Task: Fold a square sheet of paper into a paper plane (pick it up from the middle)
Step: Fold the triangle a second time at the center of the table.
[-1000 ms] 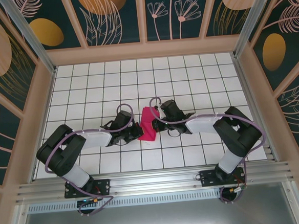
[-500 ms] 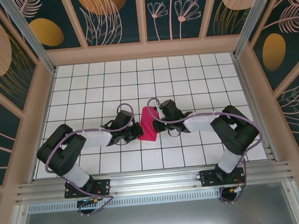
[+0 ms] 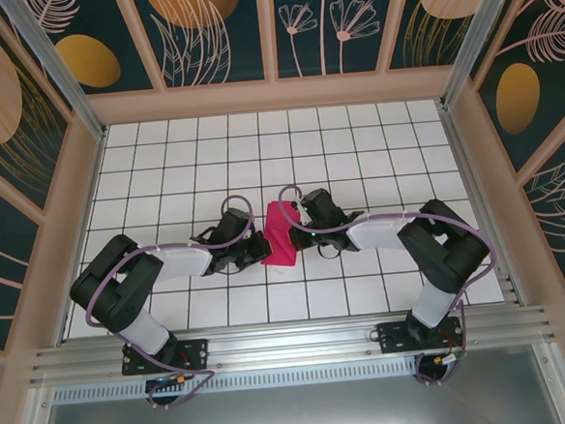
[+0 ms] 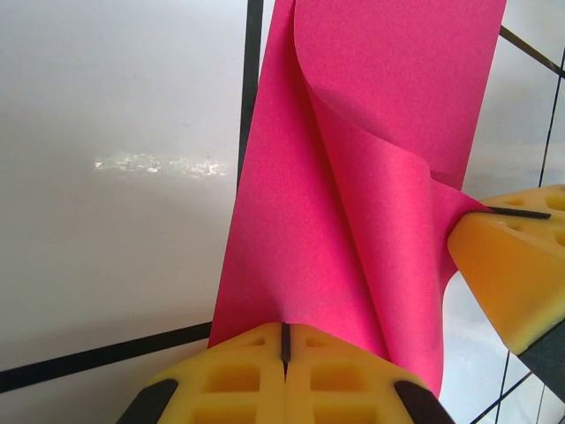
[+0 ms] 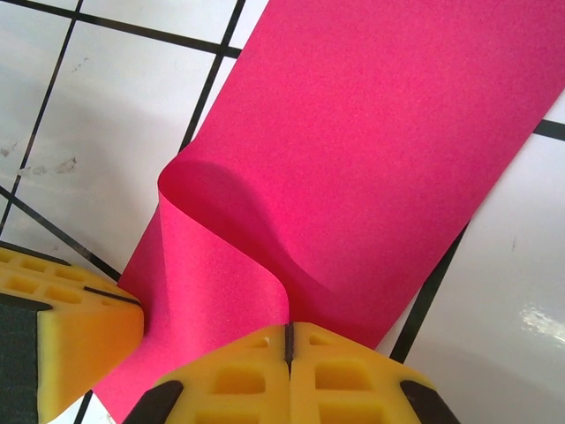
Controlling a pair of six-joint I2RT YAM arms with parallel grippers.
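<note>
Centre of the white tiled desk point(image 3: 356, 149), black grid lines. A thin magenta-red square sheet of paper point(image 3: 281, 233) sits between the two arms, which reach in from either side and meet over it.

The left pincer point(image 3: 262, 244) is closed. Its yellow foam pads point(image 4: 238, 375) are pressed together with one edge of the sheet nipped in the seam. The right pincer point(image 3: 299, 232) is likewise closed on the opposite edge, pads tight and paper caught between them. The two pincers stand just beside each other.

Between them the square sheet of paper bows into a loose, uncreased loop. The rest of it runs flat away over the tiles. No sharp fold is visible in either wrist view.

Obstructions: from above, both wrists crowd the sheet and cover its side edges, so its full outline cannot be read. A purple cable point(image 3: 232, 204) loops over each wrist, close to the paper.

Surroundings: pale wooden walls with dark teal leaf-and-flower panels point(image 3: 221, 32) enclose the desk on three sides. An aluminium rail point(image 3: 292, 345) at the near edge carries both arm bases.
</note>
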